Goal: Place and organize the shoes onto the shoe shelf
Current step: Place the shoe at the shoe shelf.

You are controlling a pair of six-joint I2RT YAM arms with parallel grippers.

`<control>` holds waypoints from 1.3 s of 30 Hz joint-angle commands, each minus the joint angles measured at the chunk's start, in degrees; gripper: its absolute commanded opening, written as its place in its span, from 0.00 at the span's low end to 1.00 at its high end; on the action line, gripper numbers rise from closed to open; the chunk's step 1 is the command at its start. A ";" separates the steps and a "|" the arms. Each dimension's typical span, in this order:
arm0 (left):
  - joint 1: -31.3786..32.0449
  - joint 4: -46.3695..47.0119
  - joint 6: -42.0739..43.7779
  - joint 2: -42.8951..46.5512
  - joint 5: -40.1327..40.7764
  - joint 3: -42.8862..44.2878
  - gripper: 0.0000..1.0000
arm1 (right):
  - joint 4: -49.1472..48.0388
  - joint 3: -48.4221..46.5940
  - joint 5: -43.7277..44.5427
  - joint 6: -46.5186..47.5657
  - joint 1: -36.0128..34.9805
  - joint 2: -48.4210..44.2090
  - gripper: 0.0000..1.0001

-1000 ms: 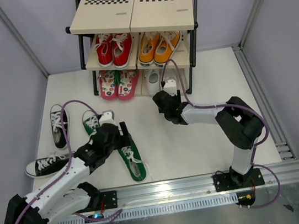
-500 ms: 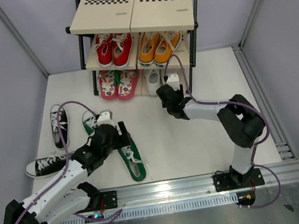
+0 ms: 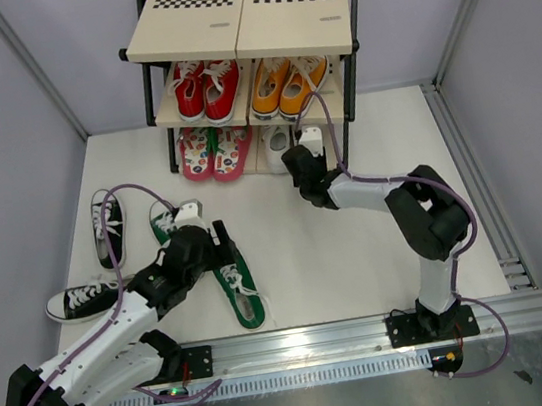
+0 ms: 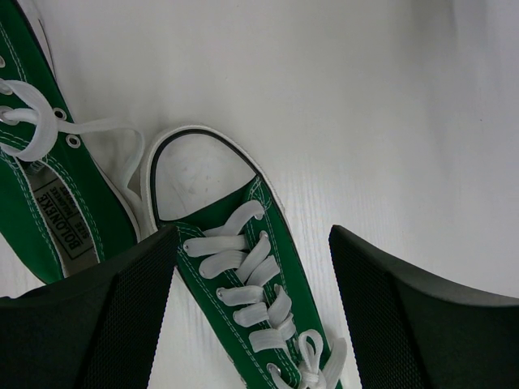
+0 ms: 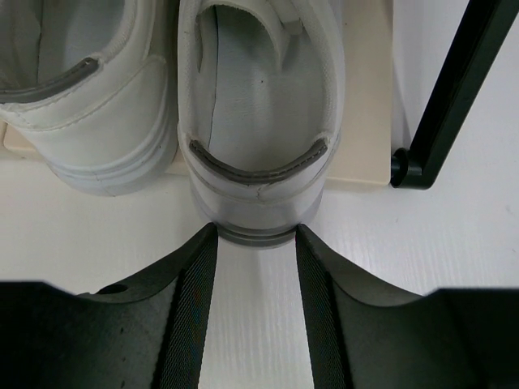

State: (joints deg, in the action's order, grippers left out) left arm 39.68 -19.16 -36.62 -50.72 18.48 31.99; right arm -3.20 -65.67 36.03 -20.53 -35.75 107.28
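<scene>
White shoes low in shoe shelf

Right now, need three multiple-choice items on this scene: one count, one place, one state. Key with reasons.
1. Shoes lying on the table, off the shoe shelf:
A. two
B. four
C. six

2. The pink flip-flops lie:
A. on the shelf's top board
B. on the table
C. on the bottom tier, left of the white shoes

3. The left gripper has its:
A. jaws open over a green sneaker
B. jaws shut on an orange shoe
C. jaws shut on a flip-flop

Key:
1 B: two green sneakers and two black sneakers lie on the table.
2 C: the top view shows them low on the shelf, beside the white pair.
3 A: the wrist view shows the jaws apart either side of the laces.
</scene>
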 commanded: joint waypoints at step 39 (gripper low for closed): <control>0.05 0.52 0.59 1.15 2.35 -0.96 0.80 | -1.01 -5.79 -2.28 0.93 1.56 3.02 0.50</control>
State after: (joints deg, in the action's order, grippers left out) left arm 39.68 -19.22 -36.62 -50.59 19.55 31.42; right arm -2.57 -72.49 34.30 -18.63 -34.76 111.90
